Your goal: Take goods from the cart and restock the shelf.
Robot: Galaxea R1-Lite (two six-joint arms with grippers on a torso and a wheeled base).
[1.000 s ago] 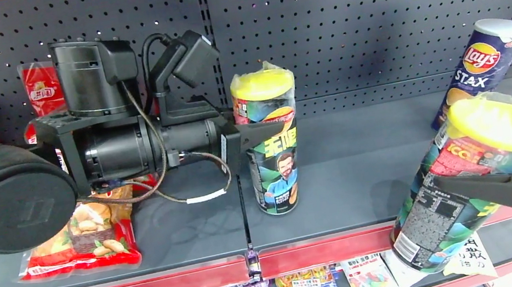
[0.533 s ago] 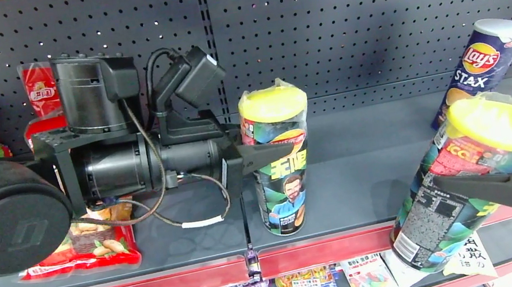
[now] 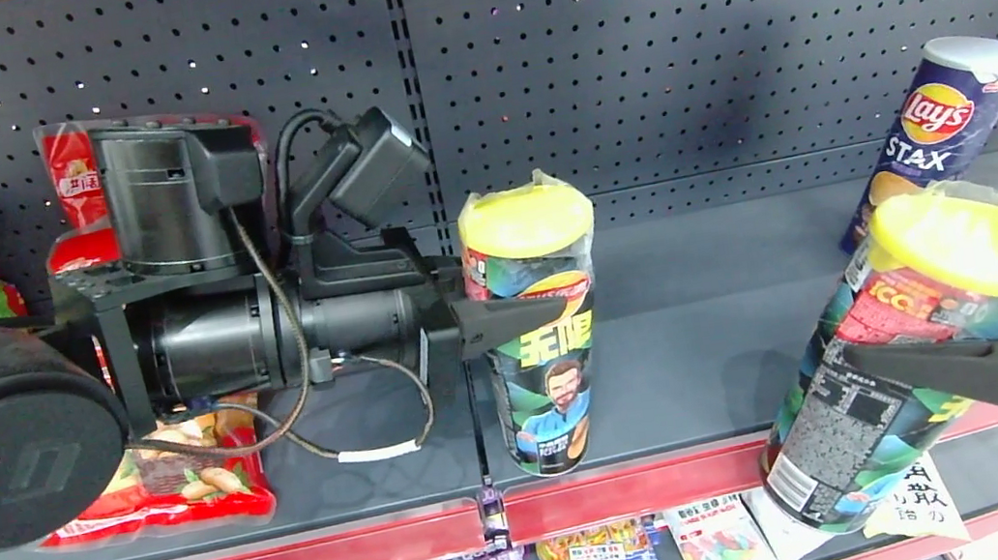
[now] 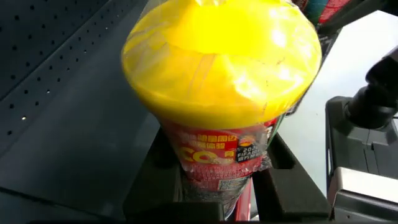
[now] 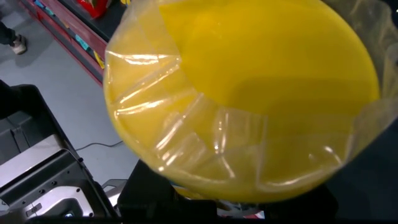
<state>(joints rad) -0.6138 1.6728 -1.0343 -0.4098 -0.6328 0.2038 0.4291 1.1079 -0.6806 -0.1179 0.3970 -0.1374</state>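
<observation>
Observed yellow-lidded chip canister [image 3: 546,391], film-wrapped, upright at front edge of shelf [image 3: 682,332], clenched in left gripper [image 3: 524,308] fingers. Noted second canister [image 3: 834,438] tilted off shelf front, grasped by right gripper [image 3: 920,357]. Blue chip cans [image 3: 937,130] leaning rightward; peanut bag [image 3: 186,485] behind left arm.

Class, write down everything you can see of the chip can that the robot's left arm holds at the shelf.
The chip can is a tall upright tube with a yellow plastic lid under clear wrap, and a green-and-blue printed label showing a cartoon man. The left tool is shut on its upper part. Its base is at the front edge of the grey shelf, by the red lip; contact there is unclear.
</observation>
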